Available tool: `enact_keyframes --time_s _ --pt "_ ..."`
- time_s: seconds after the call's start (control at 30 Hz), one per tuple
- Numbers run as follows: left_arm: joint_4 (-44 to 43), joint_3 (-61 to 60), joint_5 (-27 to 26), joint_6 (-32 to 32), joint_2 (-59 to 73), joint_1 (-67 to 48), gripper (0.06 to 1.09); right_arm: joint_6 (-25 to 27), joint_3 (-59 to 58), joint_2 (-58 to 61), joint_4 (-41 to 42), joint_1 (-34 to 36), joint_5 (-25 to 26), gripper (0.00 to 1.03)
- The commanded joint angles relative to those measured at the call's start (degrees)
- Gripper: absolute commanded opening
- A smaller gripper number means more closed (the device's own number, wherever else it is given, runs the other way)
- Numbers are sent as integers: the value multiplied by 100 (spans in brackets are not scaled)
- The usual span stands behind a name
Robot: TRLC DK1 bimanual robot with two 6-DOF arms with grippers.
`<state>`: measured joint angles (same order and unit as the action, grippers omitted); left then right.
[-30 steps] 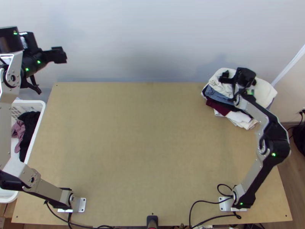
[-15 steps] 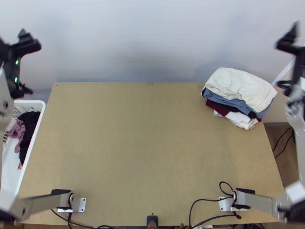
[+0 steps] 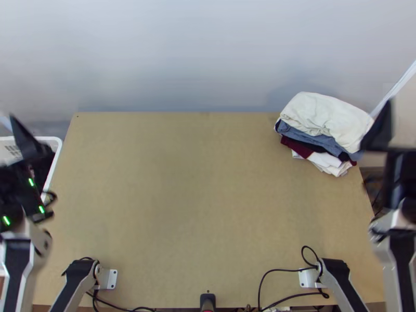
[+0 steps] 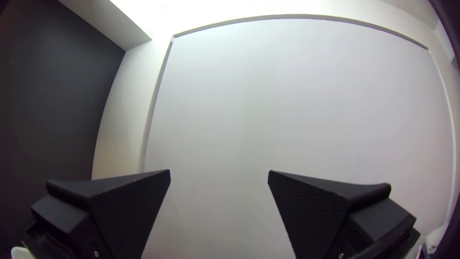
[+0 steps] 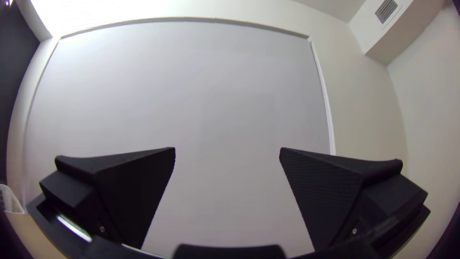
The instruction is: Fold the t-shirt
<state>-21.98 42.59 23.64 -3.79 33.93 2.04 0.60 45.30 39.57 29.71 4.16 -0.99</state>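
In the top view my left gripper (image 3: 27, 143) is at the left edge, over the basket. My right gripper (image 3: 378, 130) is at the right, overlapping the right side of the clothes pile. The left wrist view has my left gripper (image 4: 219, 175) open, with only the pale wall between its fingers. Wide open too, my right gripper (image 5: 227, 151) holds nothing in the right wrist view. A cream cloth (image 3: 325, 117) lies folded on top of the pile at the table's back right; I cannot tell whether it is the t-shirt.
Under the cream cloth are blue (image 3: 320, 139), dark red and white folded cloths. A white basket (image 3: 56, 143) with dark cloth stands left of the wooden table (image 3: 203, 197). Black cables (image 3: 286, 275) run along the near edge.
The right gripper has left the top of the clothes pile, swung right, then come toward the near side. The left gripper has moved left and nearer. The pile stays in place.
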Motion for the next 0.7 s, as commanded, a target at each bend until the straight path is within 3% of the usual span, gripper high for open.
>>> enact_keyframes --time_s 0.0,0.3,0.47,0.67 --pt "-281 -1068 27 -122 -616 42 105 -166 -1005 -653 149 -109 -15 98" --pt "-615 -3696 -123 -421 -2646 33 105 -341 -3255 -1874 157 -478 -6 98" --pt "27 -4285 -254 -359 -3402 130 105 -464 -4363 -2639 184 -627 3 98" --pt "1468 -4285 -421 406 -3393 174 105 -1282 -4521 -3606 -1407 -750 82 98"
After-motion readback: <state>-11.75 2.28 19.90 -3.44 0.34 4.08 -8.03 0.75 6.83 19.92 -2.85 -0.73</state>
